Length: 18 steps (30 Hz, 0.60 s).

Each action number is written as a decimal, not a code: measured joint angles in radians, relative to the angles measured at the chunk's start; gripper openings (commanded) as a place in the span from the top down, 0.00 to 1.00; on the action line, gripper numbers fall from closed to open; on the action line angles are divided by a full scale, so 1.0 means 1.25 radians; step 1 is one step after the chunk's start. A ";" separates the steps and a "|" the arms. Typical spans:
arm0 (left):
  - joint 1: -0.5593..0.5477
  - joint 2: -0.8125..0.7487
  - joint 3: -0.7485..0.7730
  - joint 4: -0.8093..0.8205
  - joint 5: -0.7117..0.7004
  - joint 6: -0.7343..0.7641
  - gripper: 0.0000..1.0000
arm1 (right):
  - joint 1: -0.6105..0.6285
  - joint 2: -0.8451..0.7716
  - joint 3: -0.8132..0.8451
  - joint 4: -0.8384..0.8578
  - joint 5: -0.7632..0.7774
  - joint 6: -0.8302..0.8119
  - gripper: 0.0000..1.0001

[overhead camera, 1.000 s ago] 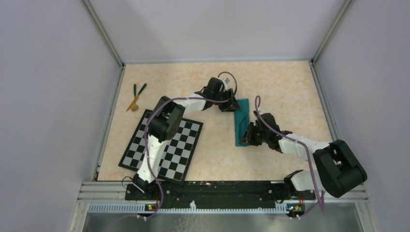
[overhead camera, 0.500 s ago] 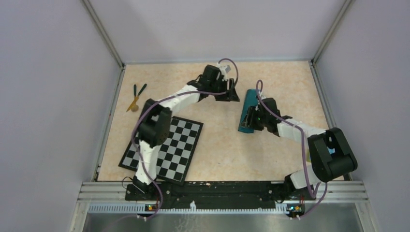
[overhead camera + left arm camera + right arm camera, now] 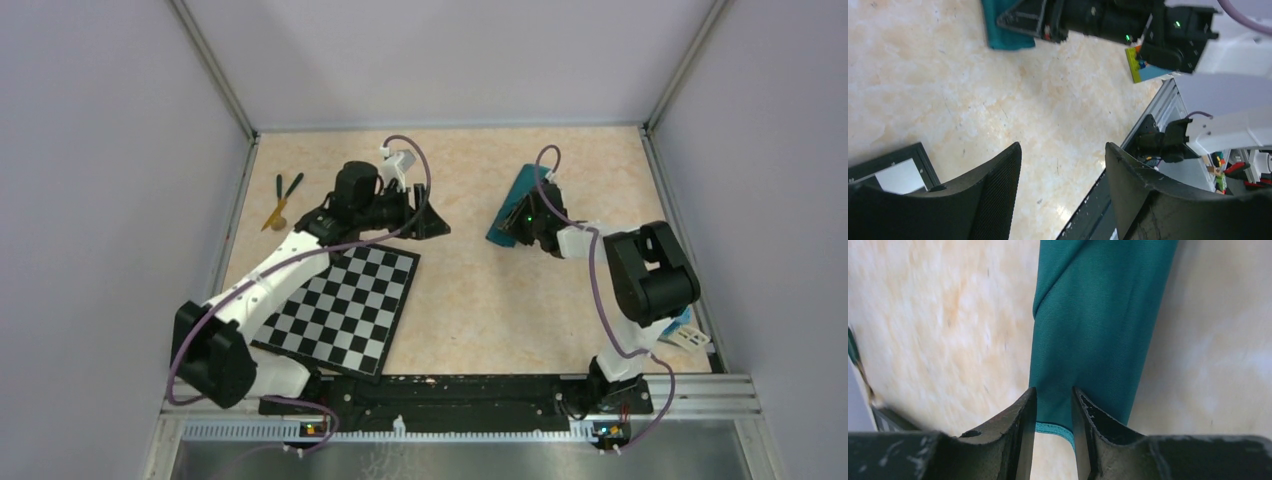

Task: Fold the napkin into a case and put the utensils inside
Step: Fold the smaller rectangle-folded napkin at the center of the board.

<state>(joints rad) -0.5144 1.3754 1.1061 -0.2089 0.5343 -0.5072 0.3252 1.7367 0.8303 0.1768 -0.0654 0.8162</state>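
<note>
The napkin (image 3: 524, 186) lies on the table as a narrow teal oblong case, tilted, at the back right. My right gripper (image 3: 515, 222) holds its near end. In the right wrist view the cloth (image 3: 1098, 330) runs away from the gripper (image 3: 1054, 390), whose jaws stand a narrow gap apart over the hem, pinching it. My left gripper (image 3: 432, 222) hangs wide open and empty (image 3: 1063, 150) above the bare table by the checkerboard's far corner. The utensils (image 3: 280, 200), slim green and tan sticks, lie at the back left.
The checkerboard mat (image 3: 340, 310) lies front left under the left arm. Blue-and-green toy blocks (image 3: 685, 330) sit at the right edge, also seen as a block (image 3: 1148, 67) in the left wrist view. Grey walls enclose the table.
The left arm swung left, away from the napkin to the checkerboard's far corner, its jaws opening wider. The napkin and the right gripper shifted toward the back and turned; the right jaws hold the cloth.
</note>
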 measured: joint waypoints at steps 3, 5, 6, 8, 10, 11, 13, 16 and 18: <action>-0.001 -0.074 -0.034 -0.030 -0.004 0.001 0.32 | -0.040 0.064 0.061 0.031 0.013 0.040 0.68; -0.001 -0.119 -0.047 -0.041 -0.010 0.005 0.32 | -0.068 0.108 0.113 0.036 0.018 0.049 0.68; -0.001 -0.138 -0.052 -0.044 -0.015 0.009 0.32 | -0.083 0.132 0.142 0.039 0.020 0.054 0.68; 0.001 -0.174 -0.063 -0.053 -0.026 0.017 0.32 | -0.110 0.169 0.183 0.050 0.023 0.062 0.68; 0.003 -0.199 -0.069 -0.069 -0.035 0.026 0.31 | -0.131 0.191 0.208 0.060 0.025 0.072 0.68; 0.005 -0.209 -0.072 -0.078 -0.040 0.031 0.31 | -0.139 0.201 0.219 0.060 0.028 0.077 0.68; 0.009 -0.217 -0.075 -0.088 -0.044 0.035 0.31 | -0.148 0.218 0.242 0.060 0.034 0.078 0.66; 0.017 -0.219 -0.078 -0.104 -0.050 0.039 0.28 | -0.153 0.233 0.269 0.059 0.032 0.057 0.58; 0.023 -0.219 -0.078 -0.118 -0.060 0.040 0.24 | -0.153 0.234 0.280 0.049 0.015 0.021 0.54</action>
<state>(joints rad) -0.4854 1.1015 1.0084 -0.3569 0.4591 -0.4576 0.1345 2.0289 1.1809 0.2379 -0.0467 0.8421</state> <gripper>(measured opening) 0.708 0.407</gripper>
